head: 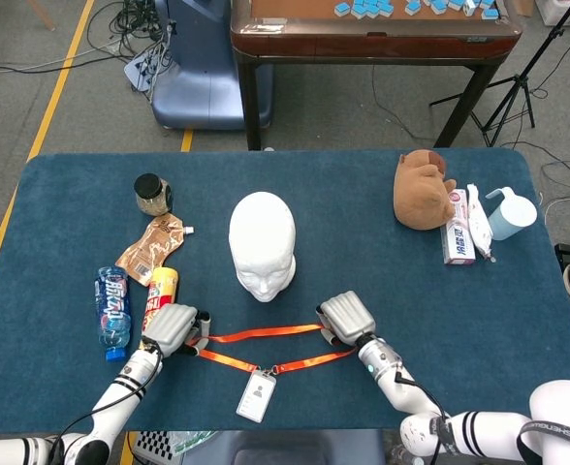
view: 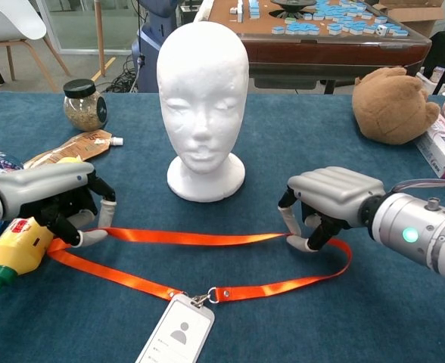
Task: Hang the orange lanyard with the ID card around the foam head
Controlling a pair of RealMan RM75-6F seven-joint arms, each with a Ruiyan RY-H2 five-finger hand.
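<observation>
Lanyard [view: 192,239] lies flat on the blue table [head: 382,262] in front of the foam head [view: 202,98], its card [view: 175,336] nearest the camera; left hand [view: 52,198] pinches the strap's left end with fingers curled down onto it; right hand [view: 325,200] grips the right end likewise; a yellow bottle [view: 17,249] lies touching the left hand.

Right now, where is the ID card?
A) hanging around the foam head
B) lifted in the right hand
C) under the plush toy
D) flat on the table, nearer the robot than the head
D: the ID card lies flat on the table, clipped to the orange lanyard, in front of the foam head.
</observation>
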